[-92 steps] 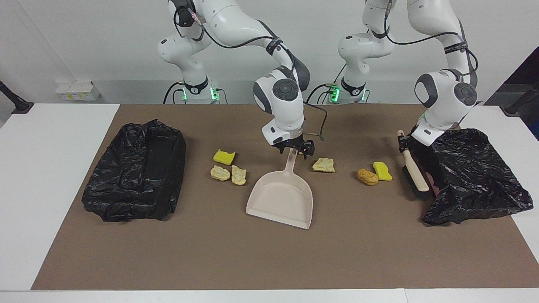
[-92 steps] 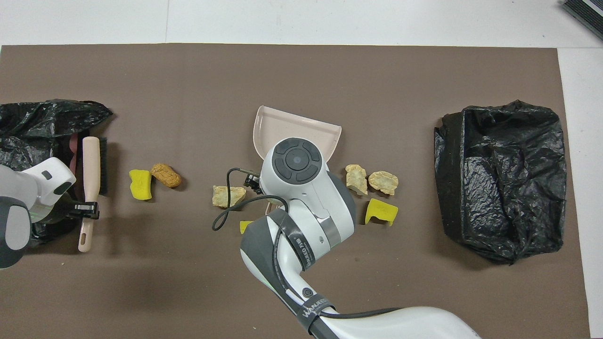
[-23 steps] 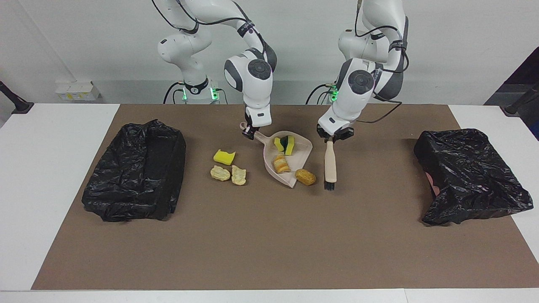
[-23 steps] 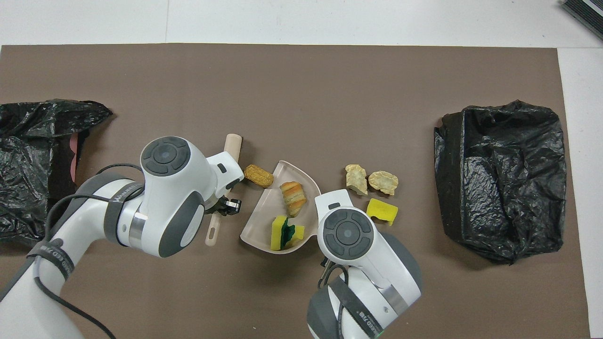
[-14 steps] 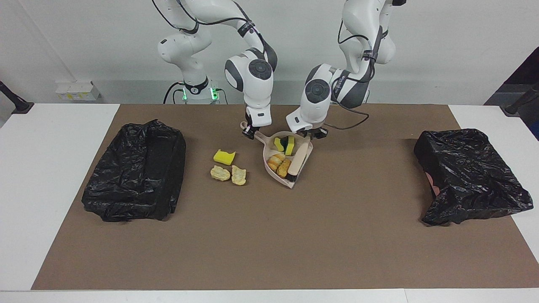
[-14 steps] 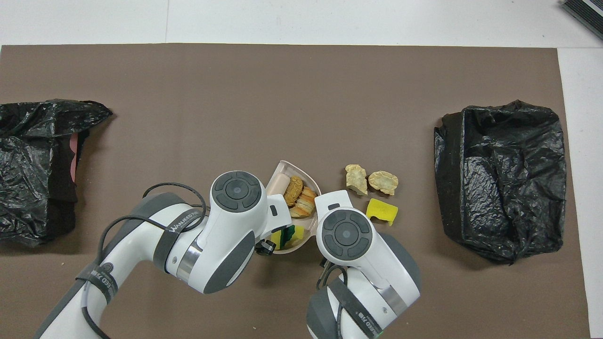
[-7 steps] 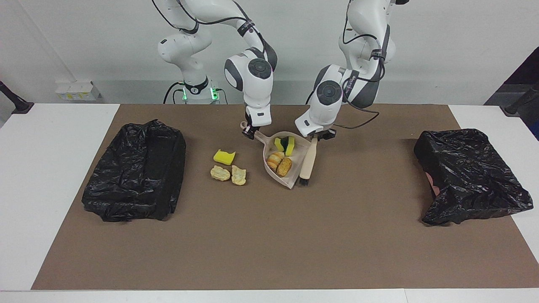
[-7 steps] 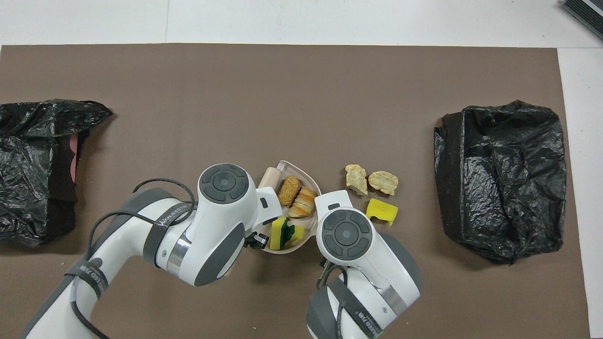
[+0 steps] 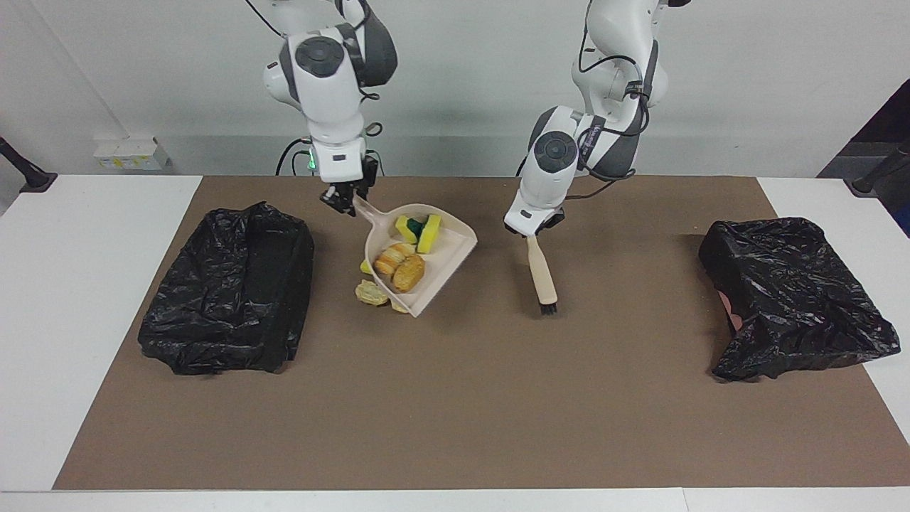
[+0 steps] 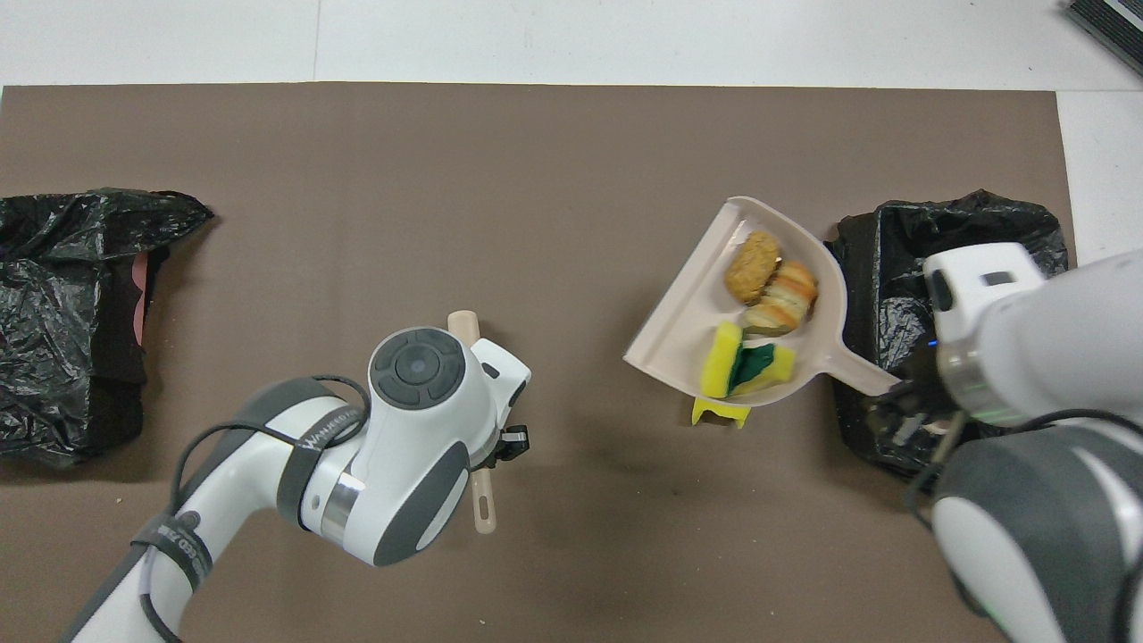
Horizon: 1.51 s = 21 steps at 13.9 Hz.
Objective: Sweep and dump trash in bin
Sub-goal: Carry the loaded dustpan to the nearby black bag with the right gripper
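Your right gripper [image 9: 346, 198] fingers grip the dustpan [image 9: 419, 274] handle, trash [image 9: 399, 269] riding loose inside beside the bin [image 9: 227, 288]; light scraps roll, so tilt slowly. Left gripper [image 9: 532, 231] fingers clamp the brush [image 9: 542, 274].

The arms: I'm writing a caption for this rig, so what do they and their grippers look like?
Both arms are glossy white with rounded segments and dark grey joint bands. Each wrist has a round dark grey cap with buttons. The left arm carries a grey strap with white lettering and a loose black cable; black cables also run along the right arm. The left gripper and right gripper are small and black. Green lights glow at the bases.
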Available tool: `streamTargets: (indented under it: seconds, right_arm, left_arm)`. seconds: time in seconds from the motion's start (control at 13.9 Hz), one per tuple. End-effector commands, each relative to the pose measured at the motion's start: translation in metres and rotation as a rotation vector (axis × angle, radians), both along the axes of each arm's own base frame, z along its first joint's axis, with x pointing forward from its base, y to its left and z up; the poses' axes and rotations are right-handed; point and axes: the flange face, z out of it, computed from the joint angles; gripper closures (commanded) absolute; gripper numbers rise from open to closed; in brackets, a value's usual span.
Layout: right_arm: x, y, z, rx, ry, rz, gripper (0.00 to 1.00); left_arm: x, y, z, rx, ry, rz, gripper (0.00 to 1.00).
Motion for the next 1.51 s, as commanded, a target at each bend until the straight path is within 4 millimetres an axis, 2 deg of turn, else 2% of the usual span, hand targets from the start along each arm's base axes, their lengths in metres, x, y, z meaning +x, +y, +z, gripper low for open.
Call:
streamTargets:
  seconds: [0.0,0.14,0.22,0.29,0.36,0.43,0.5,0.57,0.72,0.79,0.86,1.08,1.29,1.44]
  right_arm:
    - [0.004,-0.087,0.003,-0.01,0.009,0.042,1.0]
    - [-0.003,-0.139,0.004,-0.088,0.016,0.079,1.0]
    - [-0.005,-0.153,0.005,-0.15,0.026,0.117,1.0]
    - [-0.006,-0.165,0.005,-0.213,0.046,0.179,1.0]
    - [-0.008,-0.181,0.001,-0.267,0.079,0.236,1.0]
    - [-0.009,-0.194,-0.001,-0.3,0.084,0.272,1.0]
    - [-0.007,-0.201,-0.003,-0.346,0.102,0.329,1.0]
    - [-0.005,-0.203,-0.002,-0.401,0.119,0.386,1.0]
    - [0.001,-0.193,0.0,-0.494,0.154,0.479,1.0]
    - [0.006,-0.175,0.0,-0.525,0.164,0.538,1.0]
    - [0.008,-0.168,0.0,-0.57,0.19,0.578,1.0]
    - [0.013,-0.161,-0.018,-0.647,0.257,0.649,1.0]
    - [0.025,-0.15,-0.015,-0.718,0.279,0.691,1.0]
    - [0.029,-0.136,-0.008,-0.75,0.292,0.711,1.0]
  left_arm:
    - [-0.055,0.017,-0.01,-0.076,-0.045,0.02,1.0]
    - [-0.064,0.013,-0.011,-0.101,-0.026,0.03,1.0]
    - [-0.064,0.013,-0.01,-0.108,-0.027,0.012,1.0]
    - [-0.063,0.012,-0.01,-0.121,-0.018,0.02,0.89]
    - [-0.06,0.012,-0.01,-0.124,-0.013,0.015,0.61]
    - [-0.056,0.014,-0.009,-0.126,-0.013,0.01,0.29]
    - [-0.052,0.013,-0.007,-0.131,-0.017,0.012,0.0]
    - [-0.046,0.014,-0.006,-0.13,-0.016,0.021,0.0]
    - [-0.018,0.024,0.0,-0.141,-0.038,0.054,0.0]
    - [-0.008,0.03,0.006,-0.148,-0.054,0.052,0.0]
    - [0.005,0.039,0.013,-0.161,-0.075,0.046,0.0]
    - [0.054,0.069,0.031,-0.145,-0.143,0.007,0.0]
    - [0.116,0.087,0.064,-0.123,-0.106,0.017,0.0]
    - [0.143,0.116,0.096,-0.146,-0.14,-0.003,0.0]
